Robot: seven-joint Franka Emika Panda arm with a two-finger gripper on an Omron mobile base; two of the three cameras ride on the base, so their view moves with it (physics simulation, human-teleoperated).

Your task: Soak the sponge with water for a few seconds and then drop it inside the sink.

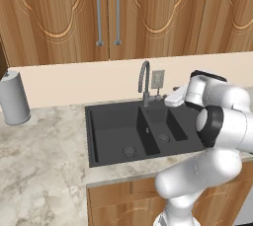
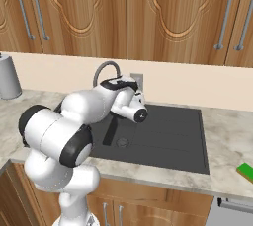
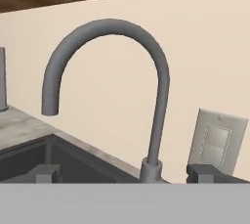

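Note:
The green sponge (image 2: 245,170) lies flat on the counter, well to the right of the sink (image 2: 168,136) and far from my hand (image 2: 129,102). The dark grey sink (image 1: 113,126) has a deep left basin and a smaller right one. My gripper (image 3: 126,174) is open with nothing between its dark fingertips (image 3: 46,173). It hovers over the back of the sink and faces the curved grey faucet (image 3: 156,86) from close by. The faucet (image 1: 144,79) stands behind the divider between the basins. Water is out of view.
A wall outlet (image 3: 215,142) sits just right of the faucet. A grey paper towel roll (image 1: 14,96) stands on the marble counter (image 1: 39,161) far left. Wooden cabinets (image 1: 108,13) hang above the backsplash.

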